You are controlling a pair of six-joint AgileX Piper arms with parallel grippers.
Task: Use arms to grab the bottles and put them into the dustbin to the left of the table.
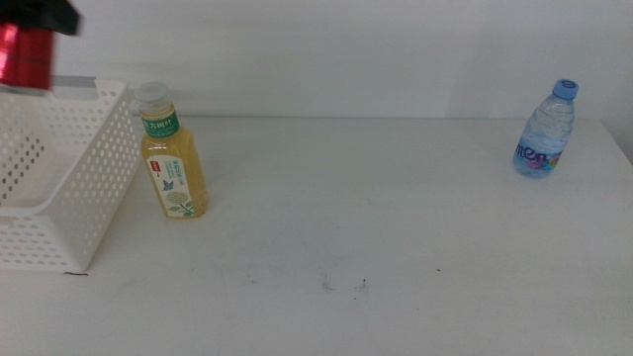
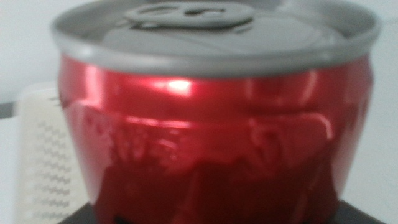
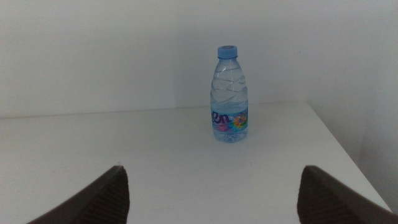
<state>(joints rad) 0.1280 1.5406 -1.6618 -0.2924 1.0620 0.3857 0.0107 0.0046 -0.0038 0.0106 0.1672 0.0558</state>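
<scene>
Over the perforated white dustbin (image 1: 59, 188), the left end effector (image 1: 45, 18) holds the glossy red can (image 2: 214, 118); only its wrist view shows the grey pull-tab lid. Right end effector (image 3: 211, 199) gapes wide toward the clear ribbed water bottle (image 3: 230, 96) on the desk (image 1: 376, 218). Yellow tea bottle (image 1: 170, 158) stands beside the dustbin.

One red can (image 1: 24, 54), one yellow tea bottle (image 1: 174, 163), one water bottle (image 1: 546, 131), one white basket (image 1: 59, 188), one table (image 1: 396, 237)
</scene>
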